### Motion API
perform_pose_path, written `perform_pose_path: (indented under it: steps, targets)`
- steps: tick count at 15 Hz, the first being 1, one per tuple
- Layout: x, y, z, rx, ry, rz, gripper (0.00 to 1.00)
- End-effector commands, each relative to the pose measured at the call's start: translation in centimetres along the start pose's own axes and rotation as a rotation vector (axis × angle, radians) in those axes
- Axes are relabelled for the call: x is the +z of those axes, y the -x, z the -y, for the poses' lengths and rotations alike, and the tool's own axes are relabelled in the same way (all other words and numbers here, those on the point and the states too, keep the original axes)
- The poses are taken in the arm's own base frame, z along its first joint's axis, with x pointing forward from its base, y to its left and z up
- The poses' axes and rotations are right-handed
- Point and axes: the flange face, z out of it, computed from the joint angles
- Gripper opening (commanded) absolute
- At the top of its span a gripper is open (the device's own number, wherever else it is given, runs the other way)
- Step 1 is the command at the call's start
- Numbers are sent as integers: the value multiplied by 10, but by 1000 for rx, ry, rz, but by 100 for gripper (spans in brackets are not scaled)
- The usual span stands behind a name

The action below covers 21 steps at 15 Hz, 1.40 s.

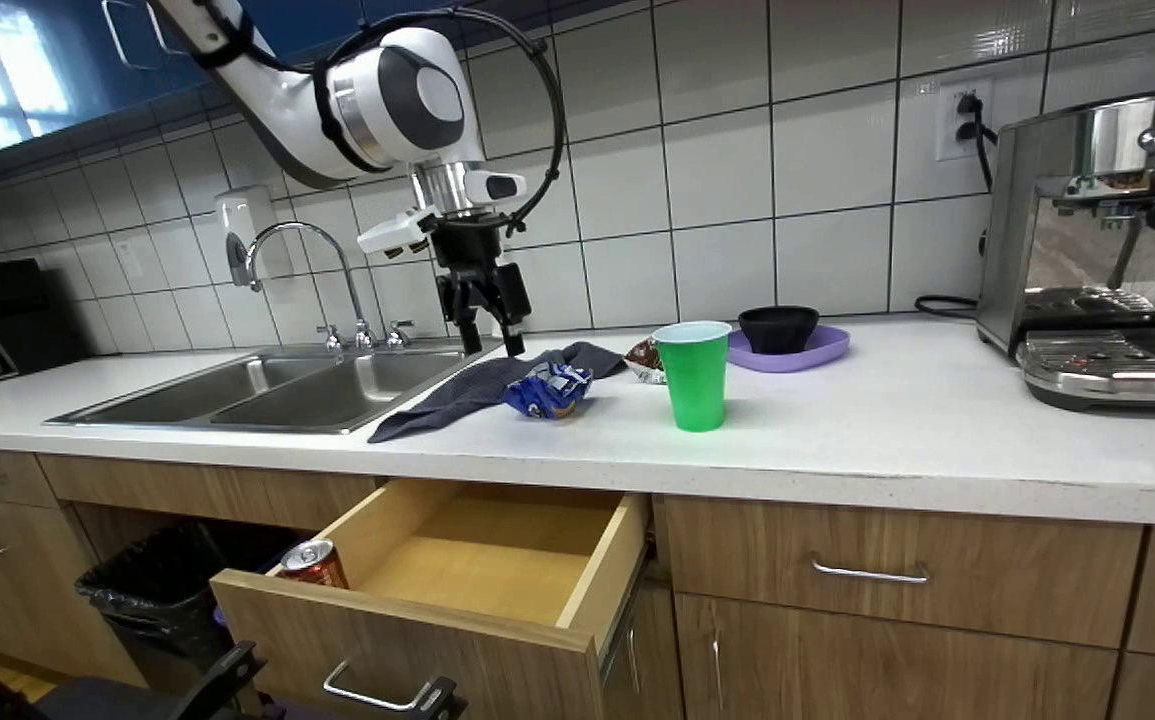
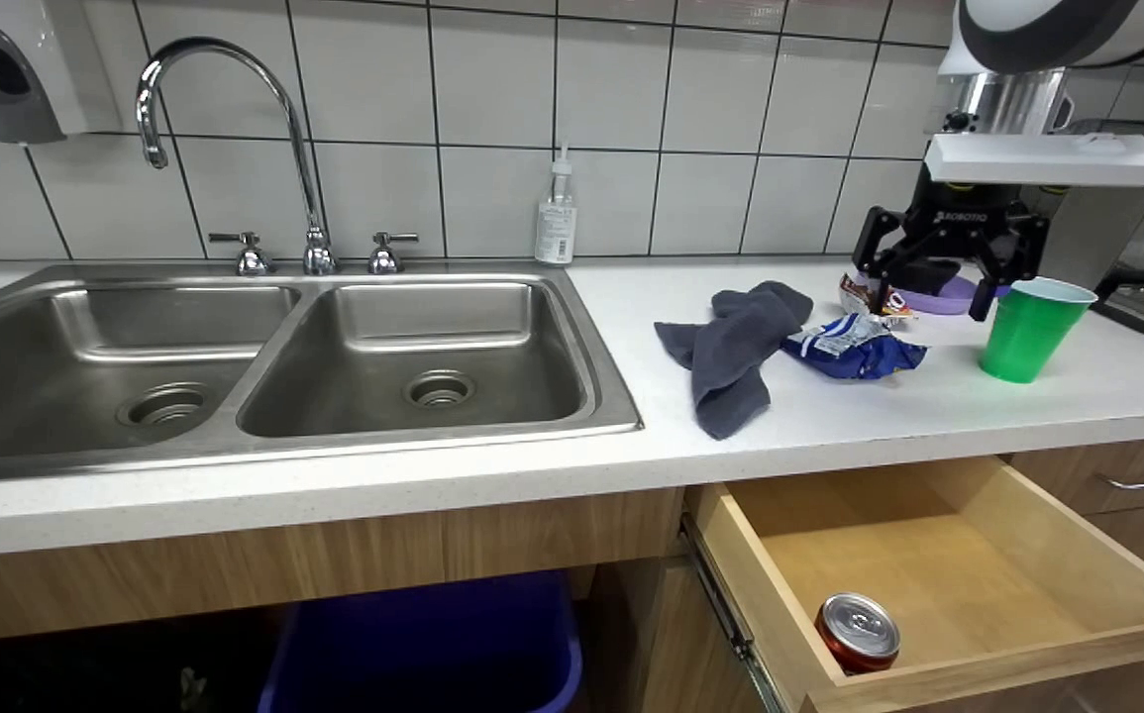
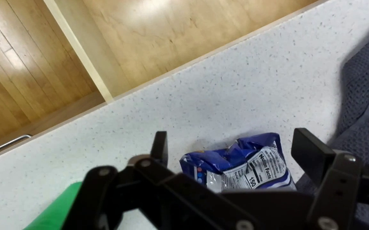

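Observation:
My gripper (image 1: 493,345) hangs above the counter, fingers pointing down and spread wide, holding nothing. In the wrist view a crumpled blue snack bag (image 3: 235,159) with a white nutrition label shows between and below the fingers (image 3: 161,145); the gripper's body hides its lower part. The bag (image 2: 859,352) lies apart from the fingertips. Beside it is a dark grey cloth (image 2: 745,356), bunched on the counter. A green cup (image 1: 695,380) stands upright on the bag's other side. A brown wrapper (image 1: 645,358) lies behind, partly hidden by the cup.
Below the counter a drawer (image 1: 407,622) is pulled out, with a red can (image 2: 859,634) in its front corner. A double sink (image 2: 611,396) adjoins the cloth. A black bowl (image 1: 779,330) sits on a purple plate (image 1: 827,348); a coffee machine (image 1: 1117,250) stands beyond.

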Motion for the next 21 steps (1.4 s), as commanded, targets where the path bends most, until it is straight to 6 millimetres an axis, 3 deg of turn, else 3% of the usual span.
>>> perform_pose_path:
  steps: [1,13,21]
  targets:
    - [3,-28,9,-1,-8,13,100]
    - [38,-76,27,43,-24,35,100]
    - [48,-90,34,45,-32,42,100]
